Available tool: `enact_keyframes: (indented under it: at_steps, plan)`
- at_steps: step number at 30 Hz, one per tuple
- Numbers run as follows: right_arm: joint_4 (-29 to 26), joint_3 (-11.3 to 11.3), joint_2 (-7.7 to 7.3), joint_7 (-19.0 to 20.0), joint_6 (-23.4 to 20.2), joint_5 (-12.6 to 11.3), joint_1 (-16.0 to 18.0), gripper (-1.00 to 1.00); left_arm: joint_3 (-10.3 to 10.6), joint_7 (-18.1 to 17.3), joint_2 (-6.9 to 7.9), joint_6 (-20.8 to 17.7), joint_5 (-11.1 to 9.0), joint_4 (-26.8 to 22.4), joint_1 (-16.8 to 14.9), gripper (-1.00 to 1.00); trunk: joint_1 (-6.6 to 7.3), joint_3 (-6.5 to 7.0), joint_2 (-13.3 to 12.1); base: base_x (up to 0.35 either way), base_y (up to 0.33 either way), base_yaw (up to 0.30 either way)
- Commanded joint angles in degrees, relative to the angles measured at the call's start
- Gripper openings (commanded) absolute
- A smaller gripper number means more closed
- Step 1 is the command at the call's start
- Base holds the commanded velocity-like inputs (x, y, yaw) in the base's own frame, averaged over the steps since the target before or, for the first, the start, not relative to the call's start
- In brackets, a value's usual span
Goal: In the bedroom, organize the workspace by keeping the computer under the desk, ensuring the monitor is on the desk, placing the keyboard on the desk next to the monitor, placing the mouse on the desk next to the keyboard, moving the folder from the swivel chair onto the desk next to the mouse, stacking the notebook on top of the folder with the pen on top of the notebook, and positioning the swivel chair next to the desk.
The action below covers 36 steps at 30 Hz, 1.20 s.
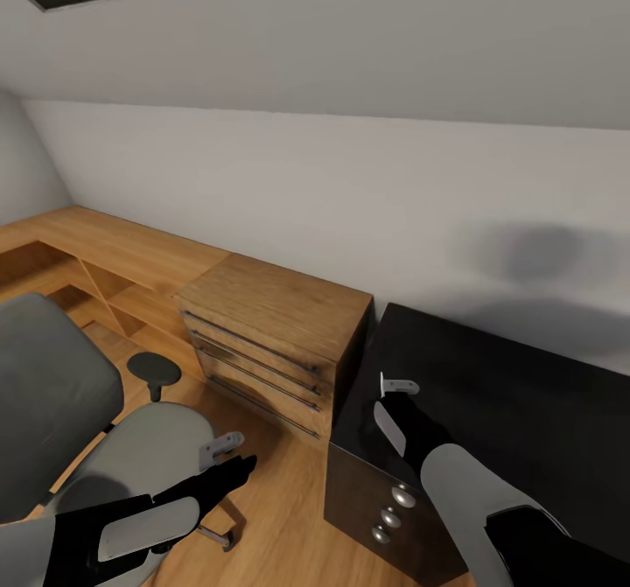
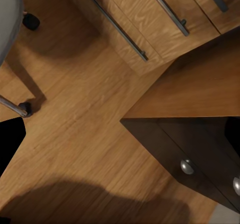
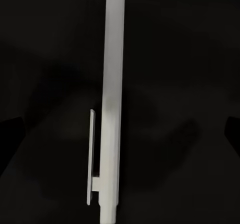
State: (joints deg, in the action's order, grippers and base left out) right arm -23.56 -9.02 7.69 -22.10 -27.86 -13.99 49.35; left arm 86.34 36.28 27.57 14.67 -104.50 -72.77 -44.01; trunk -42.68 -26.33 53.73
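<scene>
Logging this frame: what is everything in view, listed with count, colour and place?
Grey fabric swivel chair: one, grey and black, on the floor at left.
Light-wood dresser with bar handles: one, at the wall, beside the desk.
Glossy black desk: one, right; dark drawers, silver knobs.
Thin white-silver pen: one, against the desk top.
Low wooden shelving: one, left wall.
Left tool: open, by the chair.
Right tool: open, over the desk, pen between its fingers.

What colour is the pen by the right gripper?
White-silver, seen best in the right wrist view: the pen against the black desk.
</scene>
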Motion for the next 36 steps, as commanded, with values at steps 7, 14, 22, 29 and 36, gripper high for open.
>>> enact_keyframes:
  at_steps: [7,14,22,29,36]
  plan:
    - [-0.08,-0.63,-0.04,-0.49,-0.26,-0.60,0.04,1.00,0.16,0.17,0.02,0.43,-0.35,-0.09,-0.11,1.00,-1.11,-0.97,2.07,0.000,0.000,0.000]
    - [-0.09,-0.79,-0.07,-0.49,-0.26,-0.55,0.04,1.00,0.15,0.11,0.02,0.42,-0.35,-0.09,-0.11,1.00,-1.11,-0.97,2.07,0.000,0.000,0.000]
    - [-0.08,-0.82,-0.05,-0.52,-0.26,-0.52,0.04,1.00,0.15,0.11,0.02,0.41,-0.36,-0.09,-0.11,1.00,-1.11,-0.97,2.07,0.000,0.000,0.000]
    - [-0.08,-0.83,-0.05,-0.57,-0.26,-0.51,0.04,-1.00,0.17,0.10,0.02,0.41,-0.34,-0.09,-0.11,1.00,-1.11,-0.97,2.07,0.000,0.000,0.000]
    - [-0.12,-0.83,-0.04,-0.58,-0.26,-0.51,0.04,-1.00,0.15,0.10,0.02,0.42,-0.35,-0.09,-0.11,1.00,-1.11,-0.97,2.07,0.000,0.000,0.000]
